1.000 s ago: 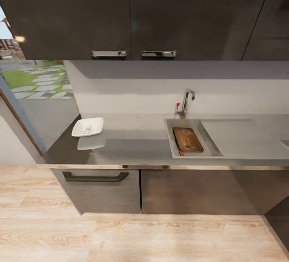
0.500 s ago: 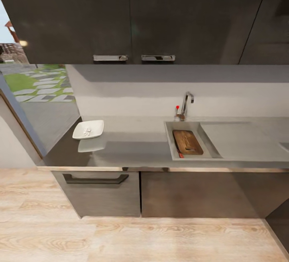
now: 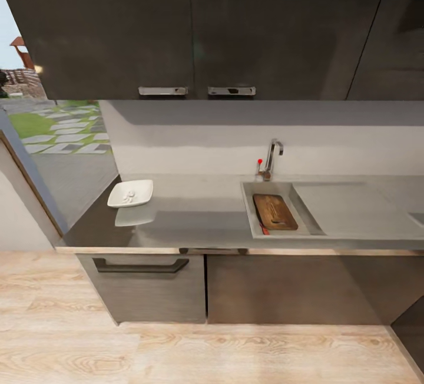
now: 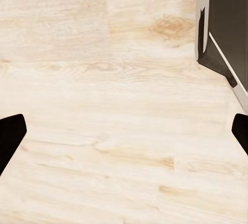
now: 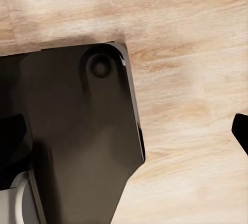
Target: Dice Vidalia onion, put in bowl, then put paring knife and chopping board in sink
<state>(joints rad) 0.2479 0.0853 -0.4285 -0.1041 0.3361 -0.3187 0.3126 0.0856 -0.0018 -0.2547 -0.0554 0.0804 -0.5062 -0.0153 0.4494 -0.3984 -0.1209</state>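
The grey sink [image 3: 248,210] is set in the glossy countertop [image 3: 194,213], with its chrome tap [image 3: 272,157] and red knob [image 3: 259,162] behind the basin. Inside the basin lies the dark brown chopping board [image 3: 274,211]. At the board's near left corner a bit of the paring knife's red handle [image 3: 265,231] shows; its blade is hidden. The white square bowl [image 3: 131,193] stands at the counter's left end with small pale pieces in it. My left gripper [image 4: 124,133] hangs open over the plank floor. My right gripper [image 5: 124,136] is open above the robot's dark base [image 5: 77,131].
Dark upper cabinets [image 3: 194,25] with bar handles hang over the counter. Lower cabinets [image 3: 147,284] stand below it. A window [image 3: 53,131] onto a garden is at the left. Light plank floor [image 3: 176,354] lies between me and the cabinets. The drainboard [image 3: 347,210] stretches right of the basin.
The whole head view has shifted: the counter looks a little smaller and farther, so the camera has moved. Board, knife and bowl lie as before.
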